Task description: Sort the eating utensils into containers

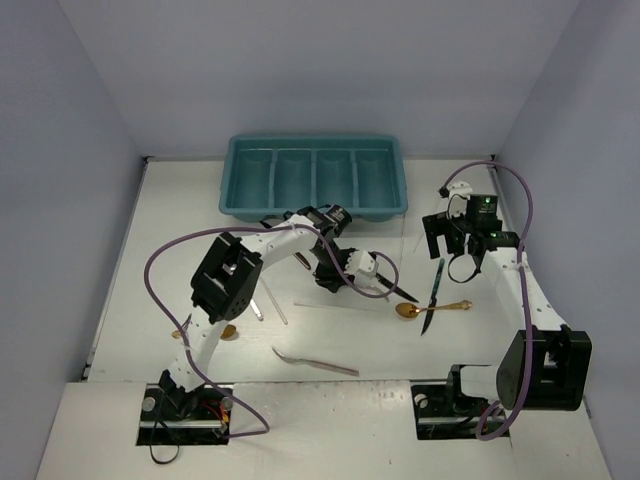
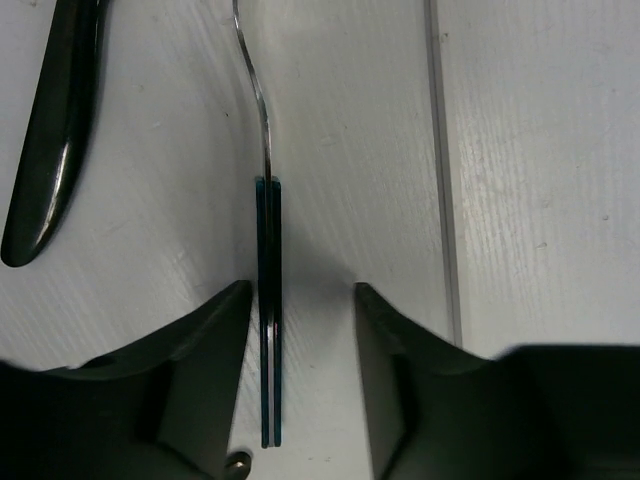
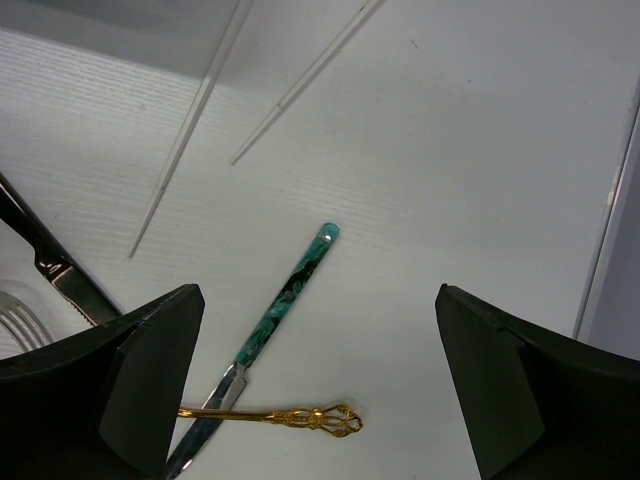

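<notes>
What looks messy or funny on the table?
The teal tray looks empty. Out on the table, the teal-handled knife and the gold spoon lie crossed over each other, and a silver fork lies alone near the front edge. None of them is sorted yet.

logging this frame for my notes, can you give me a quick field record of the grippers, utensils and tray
left gripper: open, jaws either side of a teal-handled utensil on its edge, not yet clamped
right gripper: wide open, above the marbled knife, holding nothing
gold spoon: its handle crosses that knife's blade
black knife: beside the left gripper, untouched
tray: four compartments, no utensil visible inside
</notes>
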